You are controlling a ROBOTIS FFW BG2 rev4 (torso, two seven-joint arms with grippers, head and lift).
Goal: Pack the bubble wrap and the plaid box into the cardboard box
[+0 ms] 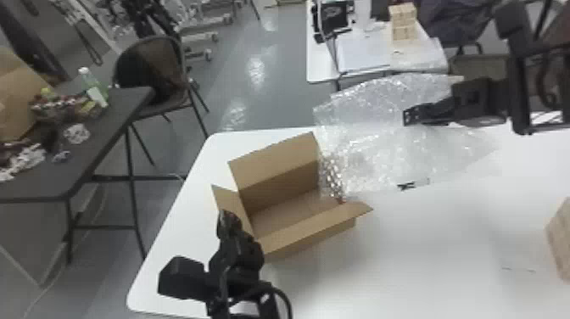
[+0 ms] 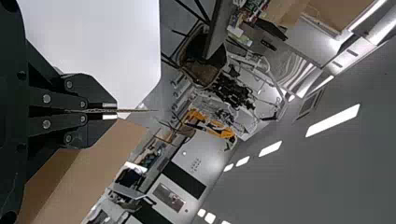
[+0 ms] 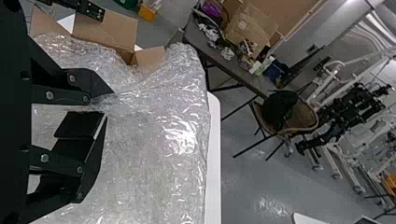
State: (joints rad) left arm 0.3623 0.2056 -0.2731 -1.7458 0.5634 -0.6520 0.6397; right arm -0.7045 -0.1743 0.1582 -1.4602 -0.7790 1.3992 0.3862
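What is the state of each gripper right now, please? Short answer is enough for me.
Left gripper: jaws closed, holding a cardboard box flap.
Right gripper: jaws closed, holding the bubble wrap.

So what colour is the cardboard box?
The cardboard box is plain tan-brown, shown best in the head view, on the white table.

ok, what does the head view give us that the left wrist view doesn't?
Head view: bubble wrap, right tool over it, likely the plaid box at the right edge.
Left wrist view: ceiling lights, orange equipment in the background.
Both: left tool clamped on a flap of the cardboard box, white table, chair.
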